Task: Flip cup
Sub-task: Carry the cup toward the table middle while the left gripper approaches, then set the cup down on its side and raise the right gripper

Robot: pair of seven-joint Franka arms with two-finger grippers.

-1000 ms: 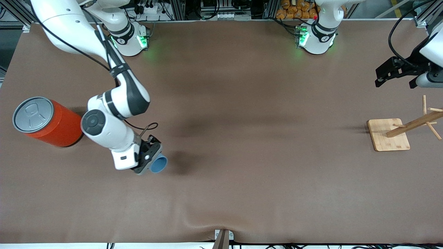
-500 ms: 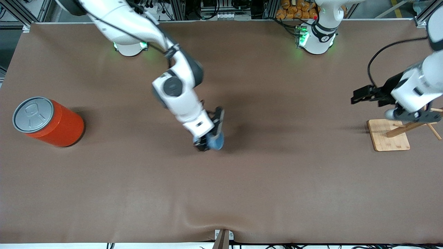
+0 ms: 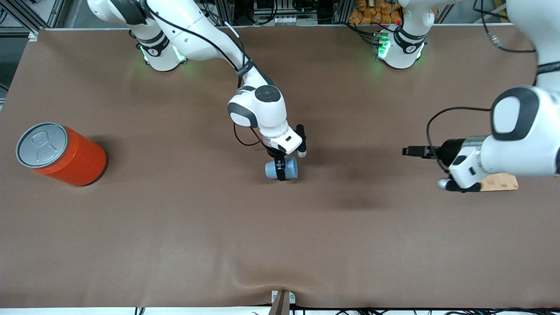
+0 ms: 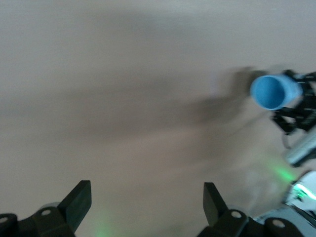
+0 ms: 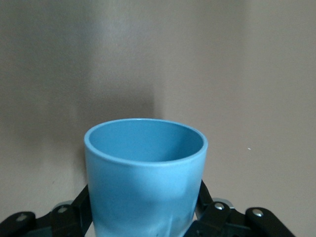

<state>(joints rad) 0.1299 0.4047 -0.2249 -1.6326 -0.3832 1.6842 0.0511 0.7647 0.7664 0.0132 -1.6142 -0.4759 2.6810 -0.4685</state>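
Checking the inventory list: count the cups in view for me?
1. The cup is held in the right pincer over the middle of the table. None other shows.

Orange can (image 3: 65,156) with grey lid (image 3: 42,145) stands upright on brown table (image 3: 175,227), toward right arm's end, well apart from right gripper (image 3: 280,170). Wooden base plate (image 3: 501,181) lies toward left arm's end, partly hidden beneath left arm's wrist.

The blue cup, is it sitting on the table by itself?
No, the right gripper is holding the cup sideways over the table.
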